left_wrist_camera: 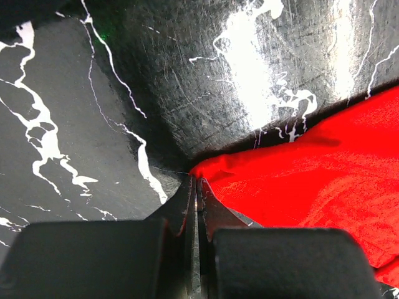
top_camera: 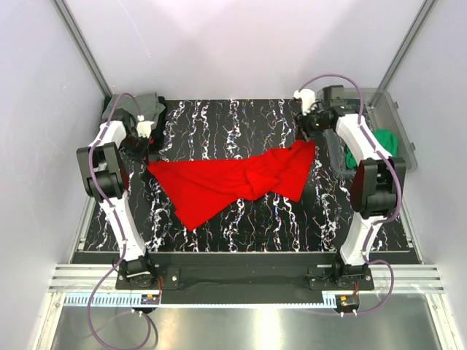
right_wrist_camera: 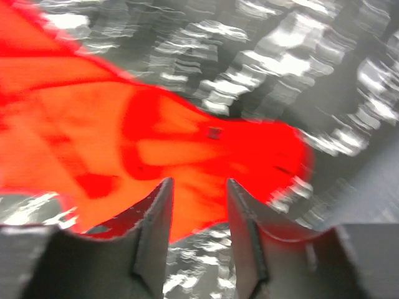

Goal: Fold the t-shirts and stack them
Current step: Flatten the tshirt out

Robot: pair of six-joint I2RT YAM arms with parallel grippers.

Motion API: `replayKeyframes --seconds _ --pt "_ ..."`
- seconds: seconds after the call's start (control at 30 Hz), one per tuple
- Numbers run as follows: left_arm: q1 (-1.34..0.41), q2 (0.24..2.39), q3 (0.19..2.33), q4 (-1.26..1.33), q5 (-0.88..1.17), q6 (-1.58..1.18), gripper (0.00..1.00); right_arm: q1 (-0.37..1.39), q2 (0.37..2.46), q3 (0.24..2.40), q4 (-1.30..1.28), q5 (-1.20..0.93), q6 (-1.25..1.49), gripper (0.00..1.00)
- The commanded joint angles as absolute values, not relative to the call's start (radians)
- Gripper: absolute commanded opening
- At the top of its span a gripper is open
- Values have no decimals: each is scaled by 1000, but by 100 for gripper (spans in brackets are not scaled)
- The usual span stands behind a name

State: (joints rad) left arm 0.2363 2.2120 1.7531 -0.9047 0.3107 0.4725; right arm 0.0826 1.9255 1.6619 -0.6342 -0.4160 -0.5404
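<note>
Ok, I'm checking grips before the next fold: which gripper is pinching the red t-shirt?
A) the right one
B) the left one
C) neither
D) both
B: the left gripper is shut on a corner of the red t-shirt, while the right gripper stands open above the cloth.

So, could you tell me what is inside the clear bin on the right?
A bunched green t-shirt lies in the clear bin. The right arm crosses over the bin and hides part of it, so anything else in there cannot be seen.
</note>
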Motion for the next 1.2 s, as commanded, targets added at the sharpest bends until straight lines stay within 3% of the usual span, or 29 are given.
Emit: replayKeyframes --seconds 0.0,0.33,0.63,1.17 --pt "229 2160 1732 -887 302 483 0 188 1957 1755 -947 -705 -652 44" --pt "216 2143 1686 -887 308 492 0 270 2170 1896 -1275 -686 -879 46" --pt "216 2149 1674 -887 324 480 0 268 2163 1813 -1247 -595 -942 53" --pt "210 2143 1660 -887 316 476 0 268 2276 1865 -1213 -609 -930 58"
